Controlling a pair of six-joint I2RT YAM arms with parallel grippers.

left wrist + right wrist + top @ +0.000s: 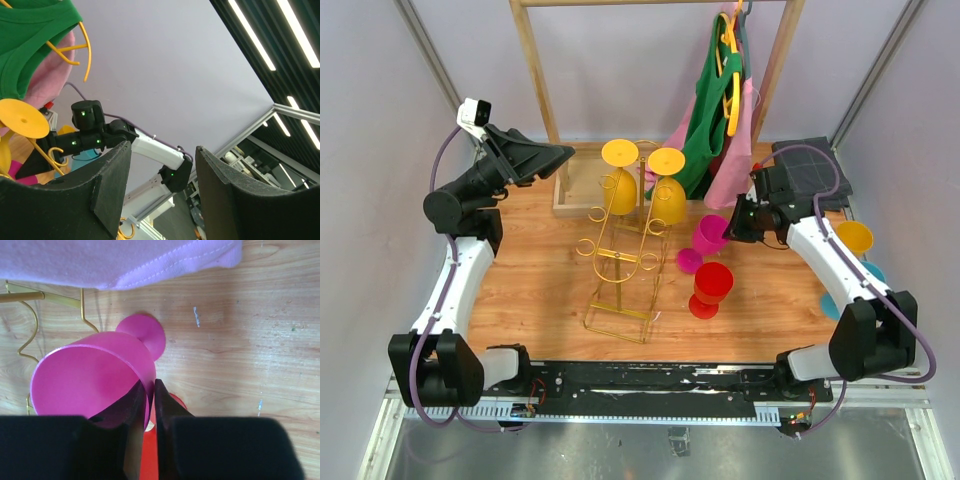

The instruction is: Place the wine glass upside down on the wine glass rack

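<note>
A magenta wine glass (pixel 708 236) leans tilted on the table just right of the gold wire wine glass rack (pixel 620 262), its foot (pixel 689 260) toward the rack. My right gripper (pixel 735 228) is shut on its rim. In the right wrist view one finger is inside the bowl (pixel 85 375) and the other outside, pinching the wall at the right gripper (pixel 149 390). Two yellow glasses (pixel 620 185) (pixel 667 190) hang upside down on the rack. My left gripper (pixel 164 155) is open with nothing in it, raised at the far left (pixel 560 155).
A red glass (pixel 712 288) stands right in front of the magenta one, under my right gripper (pixel 152 450). Yellow (pixel 855 238) and teal glasses sit at the right edge. The wooden rail frame (pixel 535 70) with hanging green and pink clothes (pixel 715 100) stands behind the rack.
</note>
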